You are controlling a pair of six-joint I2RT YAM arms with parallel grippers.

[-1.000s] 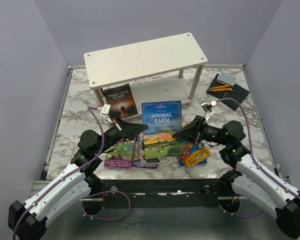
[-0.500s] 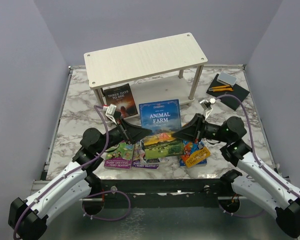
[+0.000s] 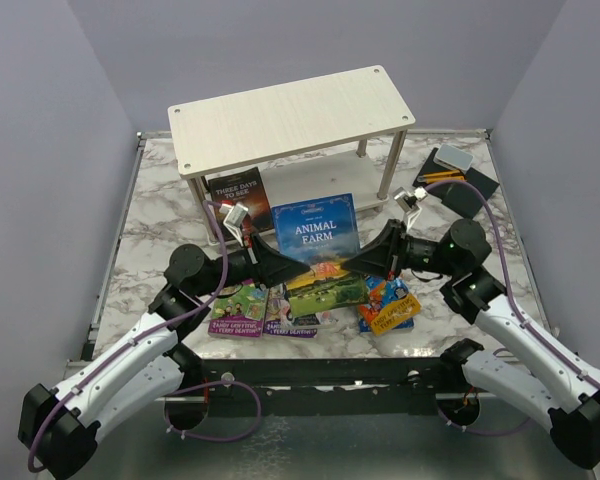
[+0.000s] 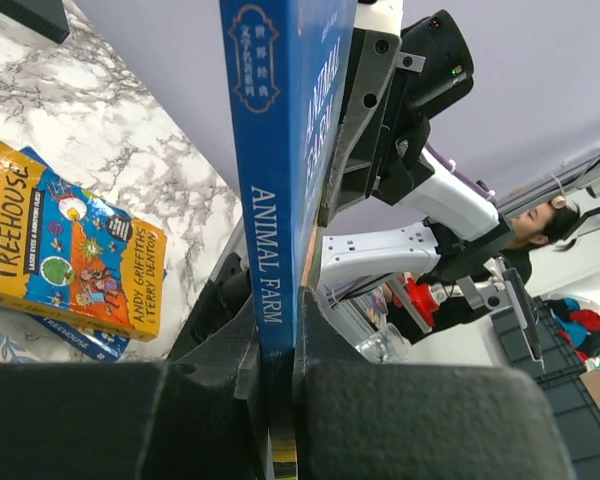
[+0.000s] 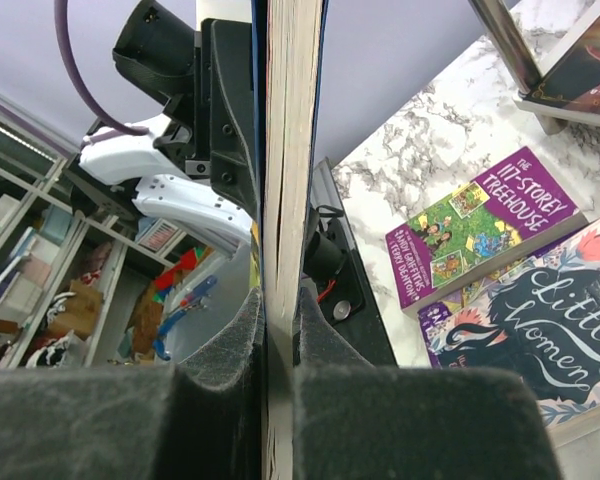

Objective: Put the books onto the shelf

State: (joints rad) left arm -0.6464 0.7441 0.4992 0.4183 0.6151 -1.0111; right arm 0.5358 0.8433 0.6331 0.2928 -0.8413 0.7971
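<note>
**Q:** Which book is being handled, and what does it look like?

**A:** A blue Animal Farm paperback point(image 3: 317, 245). The title is white on a deep blue upper half, above a painted green and orange farm landscape. The spine is blue with white lettering, and the opposite edge shows cream pages.

**Q:** Where is it?

**A:** Over the middle of the grey-veined white marble table point(image 3: 160, 220), just in front of the whitish wood-grain two-tier shelf point(image 3: 290, 115). Its near end overlaps loose books lying flat: a purple Treehouse paperback point(image 3: 238, 308), an orange Treehouse paperback point(image 3: 392, 305) and a pale floral Little Women paperback point(image 5: 540, 330). Whether it touches them cannot be told.

**Q:** Which way does it point?

**A:** The cover faces up toward the overhead camera. The long axis runs from near to far, with the top edge toward the shelf, so the title reads upright from above. The spine is on the left and the page edge on the right.

**Q:** And the grippers?

**A:** The left gripper point(image 3: 278, 266) has its black foam pads clamped on the spine. The right gripper point(image 3: 368, 258) pinches the page edge. They face each other across the book.

**Q:** Is anything on the shelf?

**A:** A dark Three Days to See paperback point(image 3: 242, 197) stands at the left end of the lower board, cover facing forward.
</note>
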